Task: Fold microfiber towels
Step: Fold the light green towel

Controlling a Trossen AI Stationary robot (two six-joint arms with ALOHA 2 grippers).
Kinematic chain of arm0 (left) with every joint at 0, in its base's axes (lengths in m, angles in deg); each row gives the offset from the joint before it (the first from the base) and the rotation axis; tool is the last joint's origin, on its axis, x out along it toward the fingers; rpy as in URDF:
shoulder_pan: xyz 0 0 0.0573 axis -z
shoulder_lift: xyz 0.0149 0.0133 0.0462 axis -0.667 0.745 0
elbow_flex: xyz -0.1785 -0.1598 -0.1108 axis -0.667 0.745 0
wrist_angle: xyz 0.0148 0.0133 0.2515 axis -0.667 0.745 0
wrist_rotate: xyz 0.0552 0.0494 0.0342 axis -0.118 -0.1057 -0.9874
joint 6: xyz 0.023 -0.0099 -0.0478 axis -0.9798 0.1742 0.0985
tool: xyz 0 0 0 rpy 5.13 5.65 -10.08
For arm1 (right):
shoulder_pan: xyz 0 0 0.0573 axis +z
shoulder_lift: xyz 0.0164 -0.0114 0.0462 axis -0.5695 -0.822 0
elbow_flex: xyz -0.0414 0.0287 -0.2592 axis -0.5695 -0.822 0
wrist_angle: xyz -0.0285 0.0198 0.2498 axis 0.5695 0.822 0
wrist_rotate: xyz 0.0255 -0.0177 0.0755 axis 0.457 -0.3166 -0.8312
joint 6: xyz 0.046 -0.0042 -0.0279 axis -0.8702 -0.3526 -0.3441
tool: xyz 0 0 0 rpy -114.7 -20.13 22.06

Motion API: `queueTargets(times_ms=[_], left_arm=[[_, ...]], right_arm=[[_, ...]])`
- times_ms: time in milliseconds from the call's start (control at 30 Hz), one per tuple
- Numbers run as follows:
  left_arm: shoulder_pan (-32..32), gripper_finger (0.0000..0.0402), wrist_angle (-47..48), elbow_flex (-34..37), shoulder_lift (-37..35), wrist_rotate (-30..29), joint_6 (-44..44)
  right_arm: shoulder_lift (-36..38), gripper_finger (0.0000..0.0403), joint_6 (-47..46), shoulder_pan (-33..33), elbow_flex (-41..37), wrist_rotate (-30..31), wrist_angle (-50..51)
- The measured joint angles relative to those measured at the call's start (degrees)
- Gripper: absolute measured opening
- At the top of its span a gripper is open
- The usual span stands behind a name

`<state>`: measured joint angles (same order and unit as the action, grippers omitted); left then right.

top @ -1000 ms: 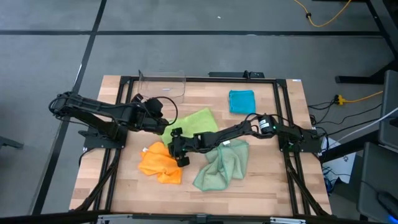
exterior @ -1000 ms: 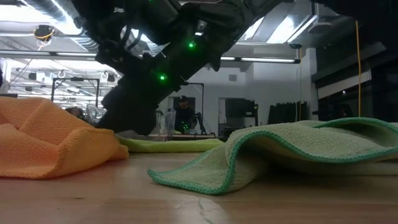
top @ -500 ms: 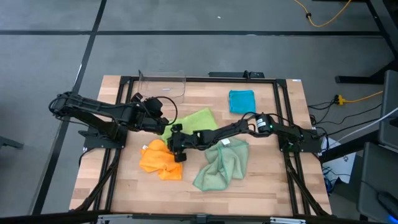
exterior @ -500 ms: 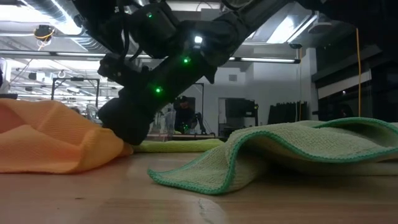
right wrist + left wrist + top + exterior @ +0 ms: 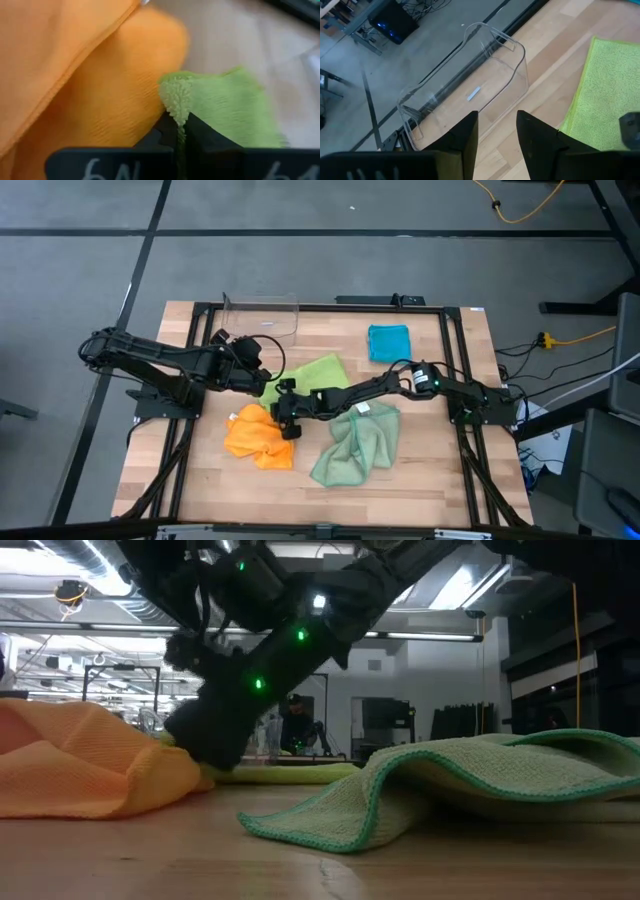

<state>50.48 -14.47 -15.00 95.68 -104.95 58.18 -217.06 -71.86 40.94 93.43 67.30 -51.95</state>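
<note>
A lime green towel (image 5: 318, 372) lies spread at the table's middle, with an orange towel (image 5: 258, 438) crumpled to its near left. A pale sage towel (image 5: 358, 445) is rumpled to the near right. A folded teal towel (image 5: 388, 342) rests at the far right. My right gripper (image 5: 287, 417) is down where lime and orange cloth meet, shut on the lime towel (image 5: 225, 107). My left gripper (image 5: 497, 135) hangs open above the table, left of the lime towel (image 5: 605, 95), touching nothing. My right gripper pinches the lime green towel's near-left corner (image 5: 176, 102) between its two fingertips. The fingers slant down from the table's right. The corner stands up as a small bunched tuft against the orange towel (image 5: 75, 75), while the rest of the lime towel lies on the table.
A clear plastic bin (image 5: 260, 315) stands at the far edge, left of centre, just beyond my left gripper. A black frame (image 5: 452, 380) rims the tabletop. Bare wood shows along the near edge and between the teal and sage towels.
My right gripper has dipped to the tabletop at the orange towel's edge and now has the lime towel's corner between its fingers. The orange towel's side next to it has been nudged slightly. My left arm has kept still.
</note>
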Motion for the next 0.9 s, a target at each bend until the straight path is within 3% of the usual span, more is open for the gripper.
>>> queueTargets(times_ms=[333,700,900], left_arm=[[0.00,0.0126,-0.02,0.02,0.02,0.07,0.00],[0.00,0.0126,-0.42,0.02,0.04,0.17,0.00],[0.00,0.0126,-0.44,0.02,0.04,0.15,0.02]], right_arm=[[8.06,0.0004,-1.60,1.71,0.05,15.08,10.69],[9.53,0.0002,-24.31,2.43,0.02,38.07,37.51],[9.53,0.0002,-43.53,3.41,-0.35,40.98,57.58]])
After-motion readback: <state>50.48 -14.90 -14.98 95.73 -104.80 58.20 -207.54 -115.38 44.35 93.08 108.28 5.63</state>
